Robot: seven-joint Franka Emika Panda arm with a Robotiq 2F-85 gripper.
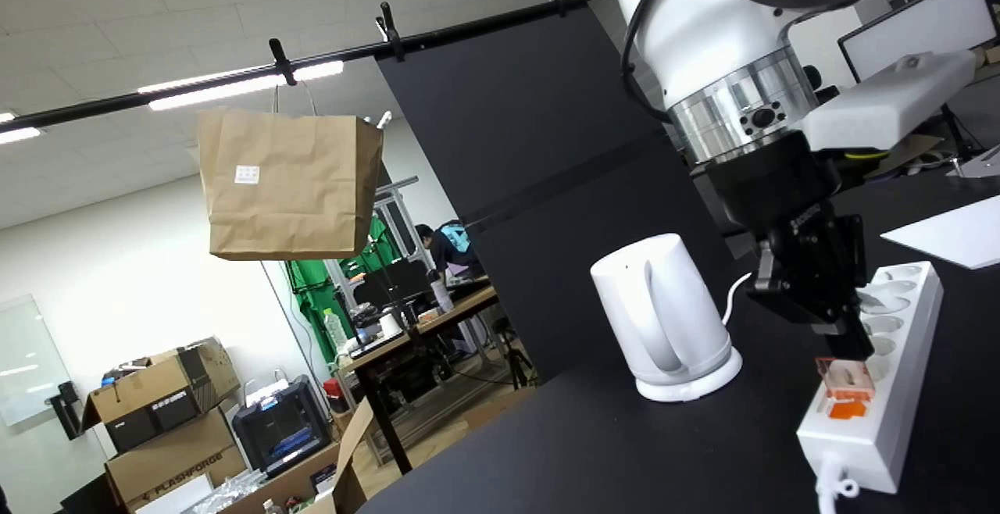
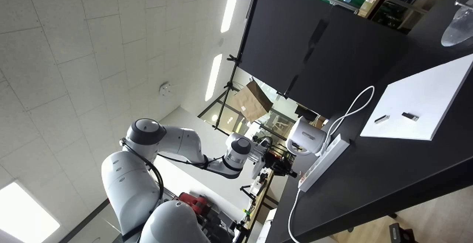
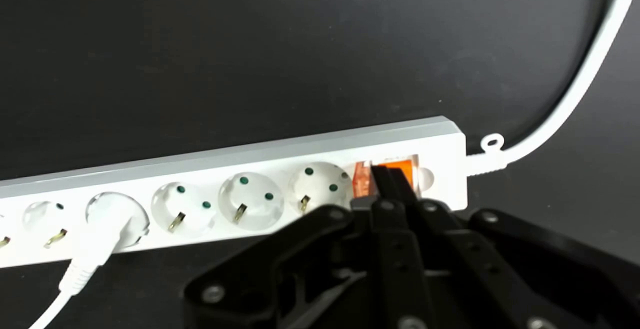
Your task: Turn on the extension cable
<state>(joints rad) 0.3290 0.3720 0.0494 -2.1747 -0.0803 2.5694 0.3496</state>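
The extension cable is a long white power strip lying on the black table. It shows in both exterior views [image 1: 906, 405] [image 2: 327, 160] and across the wrist view [image 3: 270, 151]. Its orange-red switch [image 3: 399, 163] is at the cord end, partly hidden by my fingertips in the wrist view; it also shows in an exterior view [image 1: 848, 409]. My gripper [image 3: 387, 169] is shut and empty, fingers together, pointing down at the switch. In both exterior views the gripper [image 1: 850, 348] [image 2: 294, 174] is at that end of the strip. Whether the tips touch the switch I cannot tell.
A white kettle [image 1: 664, 319] stands beside the strip. A white plug [image 3: 102, 229] sits in one socket. The strip's white cord [image 3: 582, 84] curves away from the switch end. A white board [image 2: 417, 99] with two small dark pieces lies beyond the strip's far end.
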